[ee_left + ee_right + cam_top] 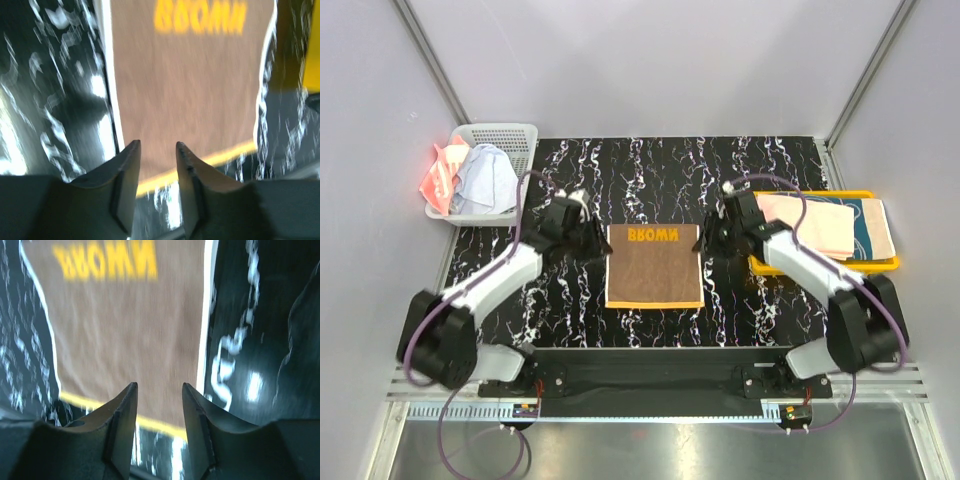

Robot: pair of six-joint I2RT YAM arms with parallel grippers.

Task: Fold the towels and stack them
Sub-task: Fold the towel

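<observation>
- Centre of the top view: brown towel (654, 266), a flat rectangle on the table (760, 165), with yellow letters along its upper edge and a yellow band along the lower.
- Left gripper (597, 238) just beside the towel's upper left edge, fingers parted, nothing between them: released.
- Same story from the left wrist: two dark fingers (125, 170) apart at the bottom of the frame, towel corner and yellow band visible through the gap, all rather blurred.
- Right gripper (705, 240) mirrored at the upper right edge, just beside the cloth, jaws likewise apart and empty.
- From the right wrist: open gap again, brown cloth beyond it, pale towel edge running up right of centre.
- Touching the cloth or just clear of it? Clear of it, for both grippers.
- Right of the top view: yellow tray (820, 266) holding peach towel (810, 222) overlapping teal towel (875, 230), both flat.
- Upper left: white basket (525, 135) holding pink towel (440, 178) and blue towel (485, 180), both crumpled.
</observation>
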